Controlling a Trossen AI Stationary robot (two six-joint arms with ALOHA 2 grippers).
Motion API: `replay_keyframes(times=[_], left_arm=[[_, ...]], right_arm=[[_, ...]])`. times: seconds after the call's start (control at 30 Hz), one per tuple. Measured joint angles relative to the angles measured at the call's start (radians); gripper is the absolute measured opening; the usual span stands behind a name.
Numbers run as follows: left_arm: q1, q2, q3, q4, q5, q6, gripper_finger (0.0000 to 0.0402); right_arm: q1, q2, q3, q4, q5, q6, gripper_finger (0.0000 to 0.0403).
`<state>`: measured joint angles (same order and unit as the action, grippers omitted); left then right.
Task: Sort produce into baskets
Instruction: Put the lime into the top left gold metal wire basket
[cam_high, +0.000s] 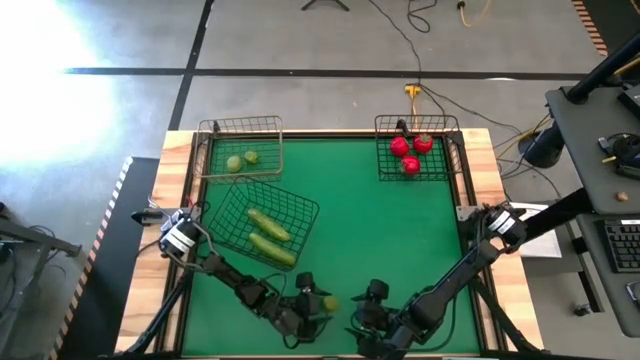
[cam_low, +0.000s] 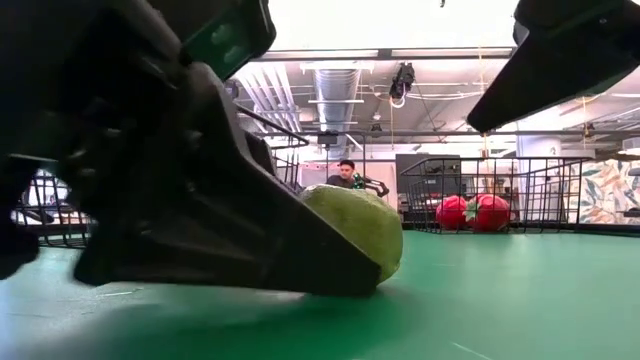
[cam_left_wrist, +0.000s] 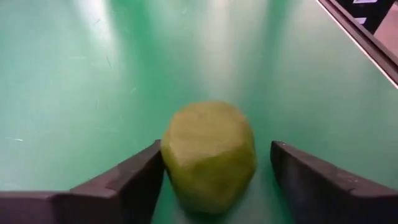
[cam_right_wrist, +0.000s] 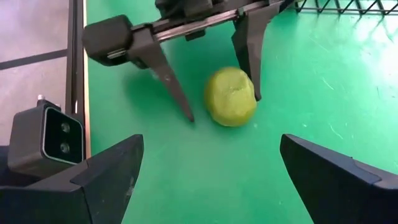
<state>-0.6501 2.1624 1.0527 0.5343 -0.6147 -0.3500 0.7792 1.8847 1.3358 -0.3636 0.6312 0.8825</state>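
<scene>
A yellow-green lime (cam_left_wrist: 208, 155) lies on the green table near its front edge; it also shows in the high view (cam_high: 331, 302) and the right wrist view (cam_right_wrist: 231, 96). My left gripper (cam_left_wrist: 214, 149) is low over the table, open, with a finger on either side of this lime. My right gripper (cam_right_wrist: 211, 180) is open and empty, just right of the lime (cam_high: 368, 300), facing it. Two limes lie in the black basket (cam_high: 240, 150) at the far left. Two cucumbers lie in the tilted black basket (cam_high: 265, 225). Three tomatoes lie in the black basket (cam_high: 415, 150) at the far right. My left gripper has one finger's inner side (cam_right_wrist: 251, 81) against the lime's side (cam_left_wrist: 166, 155). The other finger (cam_left_wrist: 292, 165) stands apart from it with a gap. The fingers come low and slanting from the table's left. The lime rests on the table.
The table's front edge rail (cam_right_wrist: 78, 62) runs close beside both grippers. Open green table (cam_high: 380, 230) lies between the grippers and the baskets. A person (cam_low: 346, 172) stands in the room beyond the table.
</scene>
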Motion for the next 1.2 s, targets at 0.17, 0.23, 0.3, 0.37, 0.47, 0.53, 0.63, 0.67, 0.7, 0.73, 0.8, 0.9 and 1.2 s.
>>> replay_keyframes(times=[0.17, 0.23, 0.3, 0.37, 0.47, 0.53, 0.63, 0.67, 0.7, 0.73, 0.8, 0.9, 1.2], left_arm=[[0.002, 0.000, 0.000, 0.005, -0.005, -0.003, 0.0181], [0.003, 0.000, 0.000, 0.015, -0.007, -0.018, 0.0145], [0.003, -0.005, 0.000, 0.013, -0.006, -0.023, 0.0139], [-0.001, -0.034, 0.000, 0.002, 0.012, -0.029, 0.0139], [-0.022, -0.124, 0.023, -0.028, 0.030, 0.004, 0.0139], [-0.036, -0.196, 0.041, -0.092, 0.018, 0.079, 0.0139], [-0.045, -0.301, 0.050, -0.252, -0.075, 0.159, 0.0139], [-0.041, -0.341, 0.050, -0.308, -0.106, 0.165, 0.0139], [-0.035, -0.384, 0.050, -0.368, -0.135, 0.165, 0.0139], [-0.026, -0.429, 0.050, -0.430, -0.158, 0.158, 0.0139], [-0.007, -0.517, 0.045, -0.560, -0.204, 0.119, 0.0139], [0.041, -0.628, 0.039, -0.841, -0.297, 0.004, 0.0139], [0.446, -0.896, 0.036, -1.603, -0.373, -0.421, 0.0139]], right_arm=[[0.000, 0.000, -0.004, 0.001, 0.000, -0.004, 0.0370], [0.000, 0.000, -0.006, 0.000, 0.000, -0.010, 0.0370], [0.000, 0.000, -0.008, 0.001, 0.000, -0.015, 0.0370], [0.000, 0.000, -0.010, -0.002, -0.001, -0.019, 0.0370], [0.000, 0.000, -0.010, -0.006, -0.002, -0.019, 0.0370], [0.000, 0.000, -0.010, -0.006, -0.002, -0.020, 0.0370], [-0.004, 0.002, -0.013, -0.005, 0.000, -0.027, 0.0370], [-0.007, 0.003, -0.015, -0.006, 0.000, -0.027, 0.0370], [-0.008, 0.003, -0.018, -0.006, 0.001, -0.027, 0.0370], [-0.012, 0.003, -0.021, -0.006, 0.000, -0.022, 0.0370], [-0.014, 0.003, -0.027, 0.005, 0.000, -0.008, 0.0370], [-0.015, 0.003, -0.029, 0.009, 0.000, -0.007, 0.0370], [-0.026, 0.003, -0.030, 0.002, -0.007, -0.133, 0.0370]])
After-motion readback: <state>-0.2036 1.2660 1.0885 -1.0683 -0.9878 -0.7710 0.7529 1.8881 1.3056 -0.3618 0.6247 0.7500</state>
